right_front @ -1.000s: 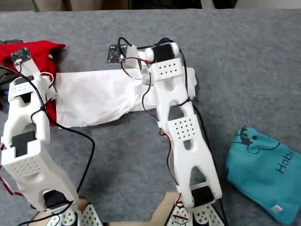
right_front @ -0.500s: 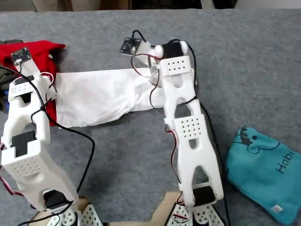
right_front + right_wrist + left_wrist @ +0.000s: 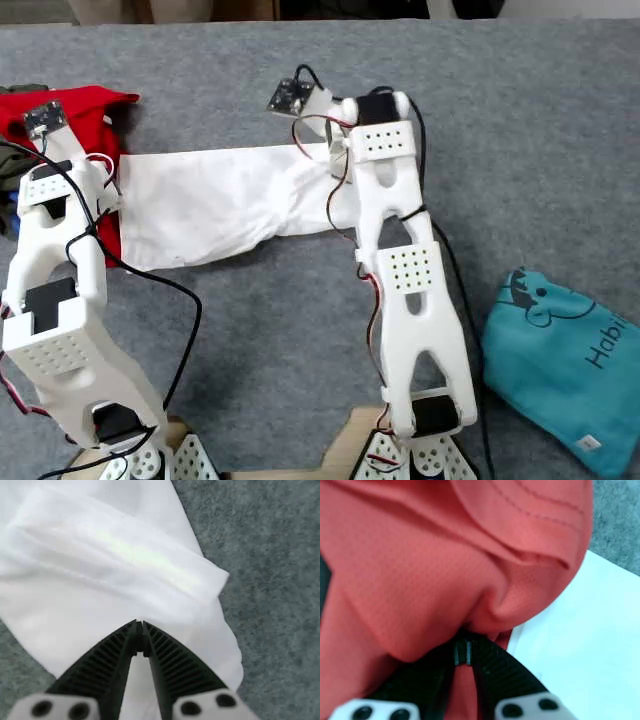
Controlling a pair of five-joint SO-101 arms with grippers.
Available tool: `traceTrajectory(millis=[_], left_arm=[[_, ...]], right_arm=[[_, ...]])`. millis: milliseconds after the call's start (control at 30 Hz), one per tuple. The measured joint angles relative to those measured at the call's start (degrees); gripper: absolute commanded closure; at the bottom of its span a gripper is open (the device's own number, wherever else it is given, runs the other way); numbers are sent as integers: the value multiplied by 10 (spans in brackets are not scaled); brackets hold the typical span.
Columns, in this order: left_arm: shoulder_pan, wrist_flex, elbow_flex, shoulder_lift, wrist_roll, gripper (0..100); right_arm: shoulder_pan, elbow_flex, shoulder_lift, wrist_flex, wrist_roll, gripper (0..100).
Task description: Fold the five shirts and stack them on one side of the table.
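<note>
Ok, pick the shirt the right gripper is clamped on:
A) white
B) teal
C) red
A: in the right wrist view, the right gripper is shut with its tips pinching the white shirt.

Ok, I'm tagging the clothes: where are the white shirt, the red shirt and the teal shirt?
white shirt (image 3: 210,205), high view, flat middle of the cloth.
red shirt (image 3: 88,106), high view, bunched part by the arm.
teal shirt (image 3: 560,365), high view, middle of the bundle.
</note>
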State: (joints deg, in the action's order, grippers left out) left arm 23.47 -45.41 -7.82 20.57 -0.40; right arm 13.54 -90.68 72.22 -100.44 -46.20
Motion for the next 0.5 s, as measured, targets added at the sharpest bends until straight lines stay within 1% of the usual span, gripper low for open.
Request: traceTrajectory(millis=[100, 200, 333, 500], left_arm=[[0, 0, 0, 0, 0, 981], [0, 0, 0, 0, 0, 981], [0, 0, 0, 0, 0, 981], [0, 0, 0, 0, 0, 981]], right_arm=[[-5, -12, -20, -6, 14, 994], [-5, 14, -73, -7, 17, 994], [-10, 98, -144, -7, 18, 994], [-28, 236, -177, -7, 27, 994]])
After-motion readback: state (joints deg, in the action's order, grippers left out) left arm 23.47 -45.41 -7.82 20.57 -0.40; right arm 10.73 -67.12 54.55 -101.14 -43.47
